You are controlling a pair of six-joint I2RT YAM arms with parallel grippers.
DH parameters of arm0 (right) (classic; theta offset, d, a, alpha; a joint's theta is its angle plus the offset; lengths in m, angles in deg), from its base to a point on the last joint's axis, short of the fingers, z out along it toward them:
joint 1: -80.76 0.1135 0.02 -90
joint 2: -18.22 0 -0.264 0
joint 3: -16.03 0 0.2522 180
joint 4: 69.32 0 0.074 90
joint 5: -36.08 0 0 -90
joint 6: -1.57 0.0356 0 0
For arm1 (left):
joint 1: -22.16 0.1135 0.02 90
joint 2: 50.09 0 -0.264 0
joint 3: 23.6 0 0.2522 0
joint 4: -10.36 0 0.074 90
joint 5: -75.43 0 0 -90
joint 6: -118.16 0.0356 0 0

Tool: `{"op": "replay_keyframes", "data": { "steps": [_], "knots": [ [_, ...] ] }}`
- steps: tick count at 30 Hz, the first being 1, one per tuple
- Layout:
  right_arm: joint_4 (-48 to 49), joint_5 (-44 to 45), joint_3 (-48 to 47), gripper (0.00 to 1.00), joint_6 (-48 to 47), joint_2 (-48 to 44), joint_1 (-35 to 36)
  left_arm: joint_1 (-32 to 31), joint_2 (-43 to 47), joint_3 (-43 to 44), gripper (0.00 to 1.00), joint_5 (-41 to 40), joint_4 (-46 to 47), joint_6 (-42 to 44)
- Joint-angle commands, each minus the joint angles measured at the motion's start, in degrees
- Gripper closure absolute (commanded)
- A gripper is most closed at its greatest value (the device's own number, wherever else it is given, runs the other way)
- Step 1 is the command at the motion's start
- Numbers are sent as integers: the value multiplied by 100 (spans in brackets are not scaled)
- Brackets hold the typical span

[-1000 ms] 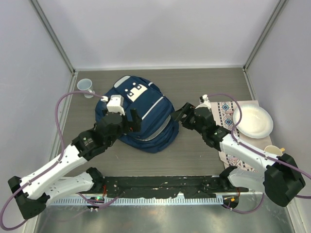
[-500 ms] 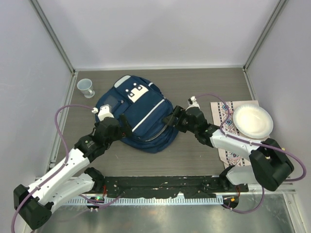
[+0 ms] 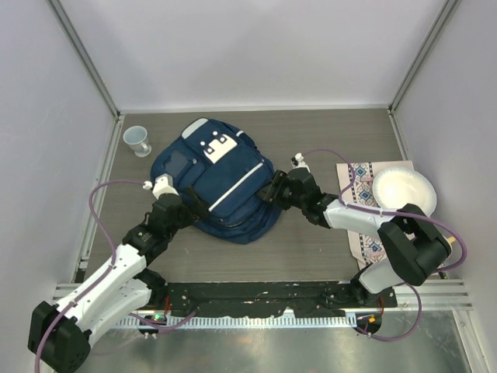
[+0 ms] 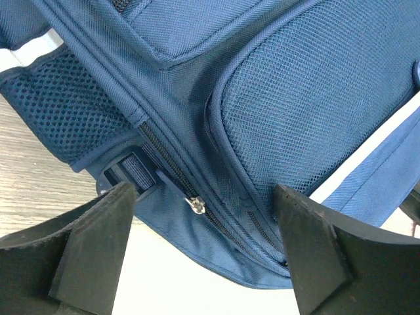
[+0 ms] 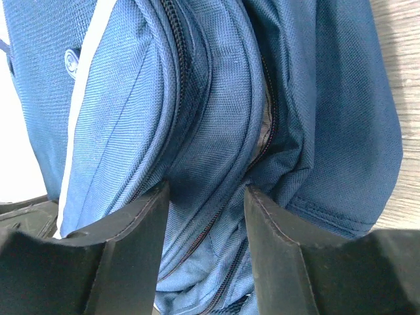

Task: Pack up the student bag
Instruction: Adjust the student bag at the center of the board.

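Observation:
The student bag, navy blue with white stripes and a white dotted patch, lies flat in the middle of the table. My left gripper sits at its near left edge. In the left wrist view it stands wide open, and its fingers straddle the bag's lower seam, where a silver zipper pull shows. My right gripper presses into the bag's right side. Seen from the right wrist, its jaws are half closed on a bulging fold of bag fabric with a zipper line, and the fabric touches both fingers.
A clear plastic cup stands at the back left, near the wall. On the right, a white plate rests on a patterned cloth. Grey walls enclose the table on three sides.
The left gripper slid back toward me, from over the bag to its near left edge. The right gripper moved left onto the bag's right side, and its jaws narrowed on the fabric.

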Motion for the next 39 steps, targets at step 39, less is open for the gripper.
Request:
{"op": "replay_keyframes", "data": {
  "steps": [39],
  "knots": [
    [-199,336,-193,48,10,-53,-21,741,303,-564,44,-294,1226,-888]
  ]
}}
